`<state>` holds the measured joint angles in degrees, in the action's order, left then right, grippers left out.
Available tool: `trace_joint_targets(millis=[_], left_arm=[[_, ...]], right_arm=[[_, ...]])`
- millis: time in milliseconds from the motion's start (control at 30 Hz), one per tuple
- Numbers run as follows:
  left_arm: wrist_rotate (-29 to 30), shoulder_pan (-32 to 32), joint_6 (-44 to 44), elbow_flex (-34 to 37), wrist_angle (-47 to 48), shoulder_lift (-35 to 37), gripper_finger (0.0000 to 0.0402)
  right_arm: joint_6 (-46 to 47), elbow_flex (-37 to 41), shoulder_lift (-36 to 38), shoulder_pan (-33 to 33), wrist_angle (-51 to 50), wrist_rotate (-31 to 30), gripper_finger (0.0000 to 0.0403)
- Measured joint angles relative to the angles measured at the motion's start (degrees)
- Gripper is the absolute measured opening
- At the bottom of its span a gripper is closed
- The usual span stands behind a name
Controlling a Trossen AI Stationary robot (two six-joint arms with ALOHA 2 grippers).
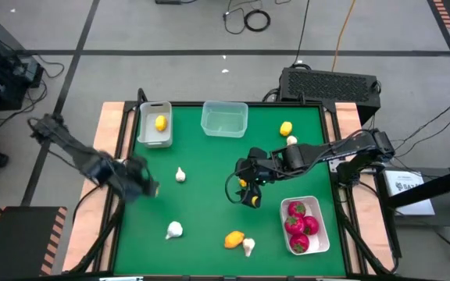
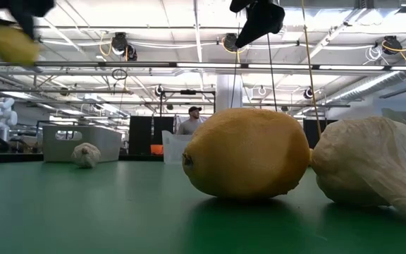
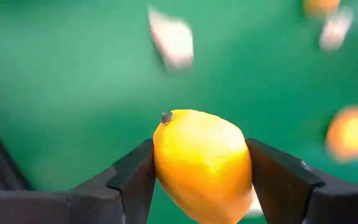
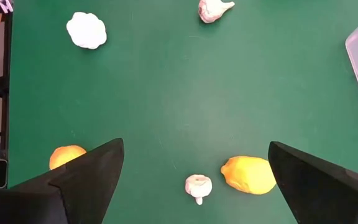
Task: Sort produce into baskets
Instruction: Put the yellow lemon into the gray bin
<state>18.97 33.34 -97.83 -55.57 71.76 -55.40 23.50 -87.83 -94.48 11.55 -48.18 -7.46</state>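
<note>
No legible writing. I am holding a lemon [image 3: 202, 163] clamped in the left gripper [image 3: 202, 180] above the table's [image 1: 209, 195] left edge; the right gripper [image 4: 194, 180] is hanging spread wide mid-table.

My two arms are dark and jointed, the right arm [image 1: 326, 152] trailing black cable, each wrist ending in a pair of matte black wedge-shaped fingers [image 4: 86, 177].

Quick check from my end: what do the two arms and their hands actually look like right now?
Both arms are dark, jointed and slim. The right hand has two broad, flat, wedge-shaped black fingers. The left hand has matching black fingers with angular edges. The right arm is black, with dark cabling looping near its wrist.
</note>
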Motion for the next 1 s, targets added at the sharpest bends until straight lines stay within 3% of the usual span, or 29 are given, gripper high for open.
trace_joint_targets(millis=[133, 333, 433, 600, 833, 1000], left_arm=[[8.6, -11.7, 8.8, 0.0, 4.0, 5.8, 0.0232], [12.6, -33.8, 27.9, 0.0, 3.2, 6.1, 0.0232], [12.2, -45.8, 39.2, 0.0, -0.6, 4.8, 0.0231], [4.4, -61.0, 57.7, 0.0, -10.9, 0.0, 0.0231], [1.0, -74.1, 71.0, 0.0, -12.3, -11.2, 0.0231], [-0.5, -76.1, 74.4, 0.0, -13.4, -17.0, 0.0245]], right_arm=[[1.4, 0.0, 0.0, 0.0, 0.9, -0.2, 0.0389], [3.7, 0.0, 0.0, 0.0, 3.6, -0.4, 0.0389], [5.9, 0.0, 0.0, 0.0, 4.3, -0.3, 0.0389], [10.6, 0.0, 0.0, 0.8, 4.5, -0.2, 0.0389], [18.4, 0.0, 0.0, 4.9, 4.2, -0.7, 0.0389], [24.1, 0.0, -0.1, 9.4, 2.6, -4.8, 0.0389]])
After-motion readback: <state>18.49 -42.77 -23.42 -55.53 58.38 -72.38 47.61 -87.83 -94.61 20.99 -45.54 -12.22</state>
